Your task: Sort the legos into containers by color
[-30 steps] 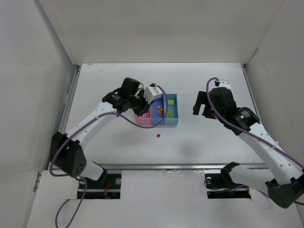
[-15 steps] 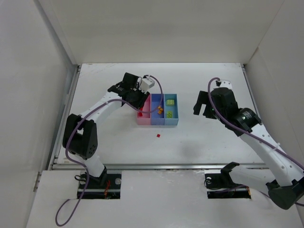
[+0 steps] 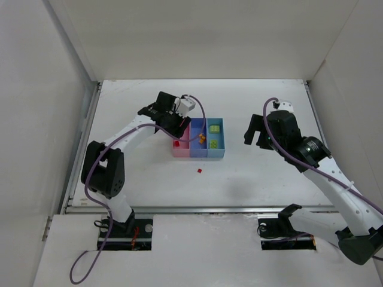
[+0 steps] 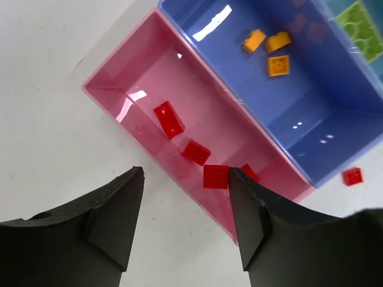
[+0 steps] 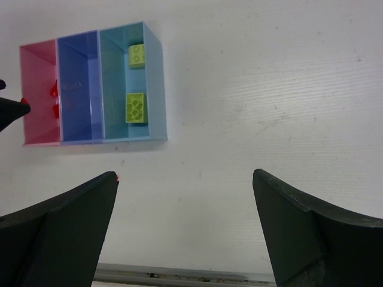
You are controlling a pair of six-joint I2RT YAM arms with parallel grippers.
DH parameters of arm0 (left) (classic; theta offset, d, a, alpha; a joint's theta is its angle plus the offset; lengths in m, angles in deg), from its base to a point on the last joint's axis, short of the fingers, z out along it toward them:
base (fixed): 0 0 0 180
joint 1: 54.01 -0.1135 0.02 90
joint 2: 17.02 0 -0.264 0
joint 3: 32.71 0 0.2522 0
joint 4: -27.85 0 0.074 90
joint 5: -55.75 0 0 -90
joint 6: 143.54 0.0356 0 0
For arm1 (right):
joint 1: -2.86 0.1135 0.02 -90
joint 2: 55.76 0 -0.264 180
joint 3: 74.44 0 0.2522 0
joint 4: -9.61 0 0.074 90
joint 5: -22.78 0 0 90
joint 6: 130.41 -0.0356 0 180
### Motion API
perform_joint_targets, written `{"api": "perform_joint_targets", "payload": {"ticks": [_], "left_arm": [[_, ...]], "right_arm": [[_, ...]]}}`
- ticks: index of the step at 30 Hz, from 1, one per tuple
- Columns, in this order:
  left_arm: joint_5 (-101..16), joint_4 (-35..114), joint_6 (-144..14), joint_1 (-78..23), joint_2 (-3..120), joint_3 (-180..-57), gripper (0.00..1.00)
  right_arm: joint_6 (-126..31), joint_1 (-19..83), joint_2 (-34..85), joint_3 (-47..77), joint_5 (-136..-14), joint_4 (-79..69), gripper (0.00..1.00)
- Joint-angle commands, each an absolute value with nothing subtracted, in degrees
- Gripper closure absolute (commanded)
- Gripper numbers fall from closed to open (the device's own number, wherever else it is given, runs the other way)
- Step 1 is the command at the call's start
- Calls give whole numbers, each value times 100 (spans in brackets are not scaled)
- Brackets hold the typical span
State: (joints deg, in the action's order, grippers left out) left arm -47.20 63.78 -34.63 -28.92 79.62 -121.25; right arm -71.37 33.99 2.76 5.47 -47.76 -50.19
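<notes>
Three joined bins stand mid-table: pink [image 3: 179, 149], blue-violet [image 3: 197, 149] and light blue [image 3: 216, 136]. In the left wrist view the pink bin [image 4: 114, 89] holds several red legos [image 4: 169, 118], the blue-violet bin [image 4: 335, 113] holds three orange legos [image 4: 277, 65], and a yellow-green lego [image 4: 359, 21] shows at the top right. My left gripper [image 4: 185, 174] hangs open over the pink bin's near-left wall [image 3: 178, 133], with one red lego [image 4: 216, 176] right beside its right fingertip. A loose red lego [image 3: 199, 170] lies on the table in front of the bins [image 4: 352, 176]. My right gripper [image 3: 256, 139] is open and empty, right of the bins.
In the right wrist view the light blue bin [image 5: 152, 89] holds two yellow-green legos [image 5: 135, 107]. My right gripper [image 5: 184, 174] hovers over bare white table. White walls enclose the table on the left, back and right. A metal rail [image 3: 197, 209] runs along the near edge.
My left gripper has drawn back and to the left, but is still over the pink bin, near its left wall. The right arm has barely moved.
</notes>
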Motion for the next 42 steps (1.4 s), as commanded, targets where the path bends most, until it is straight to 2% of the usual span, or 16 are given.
{"api": "perform_joint_targets", "payload": {"ticks": [1, 5, 12, 21, 31, 37, 42], "left_arm": [[-4314, 6551, -3526, -2783, 8202, -12389, 45], [-3689, 6604, -3412, -2650, 8405, -12443, 39], [-3425, 6604, -3482, -2650, 8511, -12443, 36], [-4170, 6841, -3597, -3098, 8397, -12443, 35], [-6051, 6903, -3649, -3528, 8169, -12381, 33], [-6360, 6789, -3711, -3643, 7905, -12328, 32], [-5702, 6394, -3044, -3134, 7071, -12267, 33]], "right_arm": [[-7179, 3415, 216, 752, -4736, -4959, 0], [-7179, 3415, 216, 752, -4736, -4959, 0], [-7179, 3415, 163, 752, -4736, -5012, 0], [-7179, 3415, 163, 699, -4736, -5012, 0], [-7179, 3415, 163, 699, -4736, -5012, 0], [-7179, 3415, 111, 699, -4736, -5012, 0], [-7179, 3415, 58, 699, -4736, -5012, 0]]}}
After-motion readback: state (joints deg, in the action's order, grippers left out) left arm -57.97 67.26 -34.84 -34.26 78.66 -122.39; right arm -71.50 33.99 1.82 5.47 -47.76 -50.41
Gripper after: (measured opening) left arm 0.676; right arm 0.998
